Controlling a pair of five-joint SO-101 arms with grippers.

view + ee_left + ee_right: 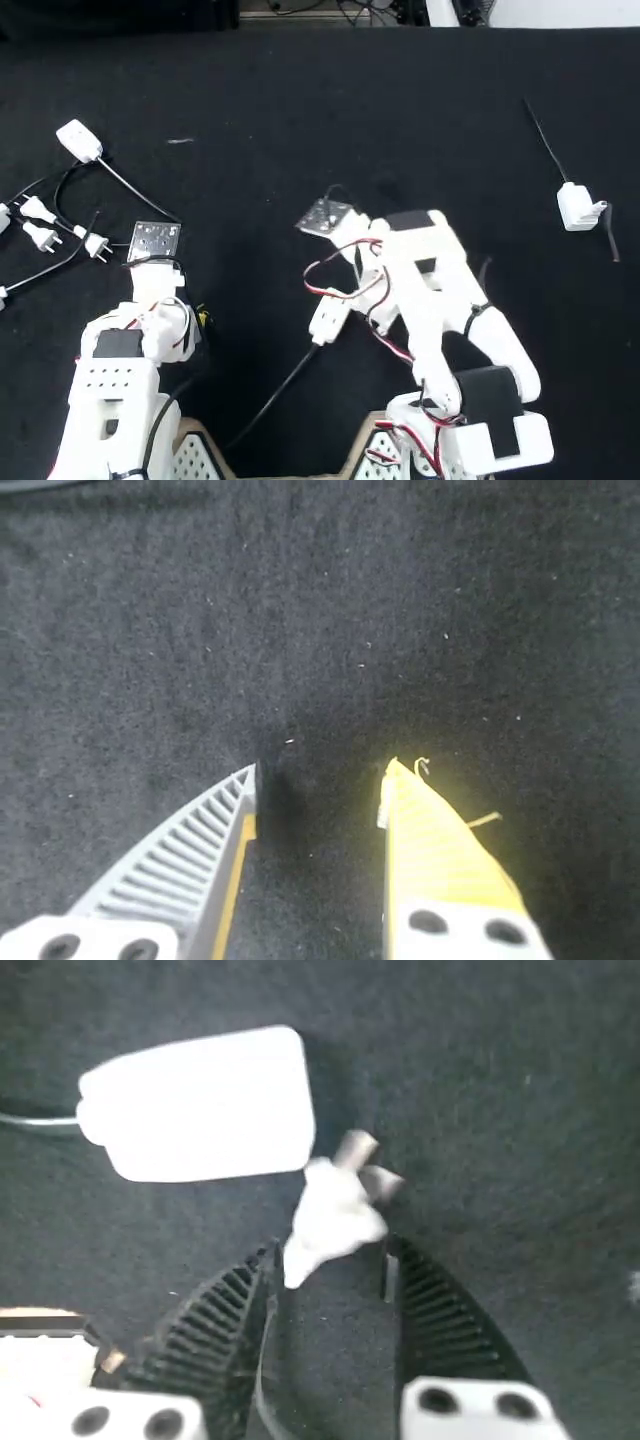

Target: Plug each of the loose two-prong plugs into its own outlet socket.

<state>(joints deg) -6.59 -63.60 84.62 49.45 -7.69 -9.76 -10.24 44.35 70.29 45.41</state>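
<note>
While my left gripper (320, 775) hangs released over bare black cloth (330, 610), nothing between its grey and yellow fingers, my right gripper (332, 1248) stands parted around a white two-prong plug (335, 1215). The plug's back end sits between the black fingertips (262, 1265), touching one and, as far as I can see, just clear of the other, with its prongs aimed away from the wrist. An outlet socket (200, 1105), a white block on a cable, lies just beside the plug; I cannot tell whether they touch. From the high view it (328, 318) rests beside the right arm near the table's middle. More loose plugs (40, 236) lie among black cords at the far left, with a white adapter (78, 140) beyond them and another white block (578, 206) well apart on the right.
</note>
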